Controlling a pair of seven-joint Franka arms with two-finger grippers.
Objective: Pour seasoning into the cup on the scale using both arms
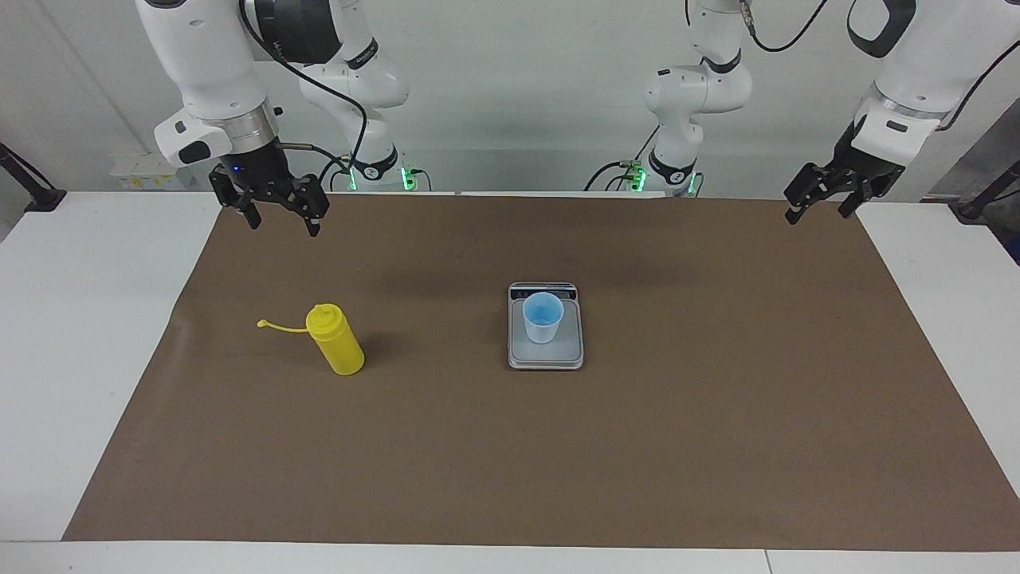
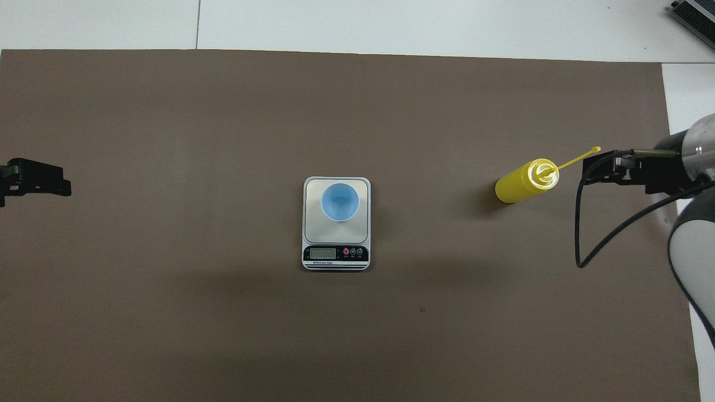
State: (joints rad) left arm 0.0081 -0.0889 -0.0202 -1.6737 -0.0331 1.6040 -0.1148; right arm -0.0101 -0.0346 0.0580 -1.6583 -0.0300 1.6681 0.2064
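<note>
The yellow seasoning bottle [image 1: 339, 343] [image 2: 525, 181] stands upright on the brown mat toward the right arm's end, its cap strap [image 1: 279, 325] sticking out sideways. A light blue cup [image 1: 543, 317] [image 2: 339, 202] stands on the silver scale [image 1: 546, 357] [image 2: 313, 230] at mid-table; the scale's display faces the robots. My right gripper [image 1: 284, 226] [image 2: 606, 167] hangs open and empty over the mat's right end, apart from the bottle. At the other end, my left gripper [image 1: 816, 215] [image 2: 33, 181] waits open and empty above the mat.
A brown mat [image 1: 717, 414] covers most of the white table [image 1: 80, 335]. A cable [image 2: 581, 223] loops down from the right wrist. A dark device [image 2: 695, 14] lies at the table corner farthest from the robots, on the right arm's end.
</note>
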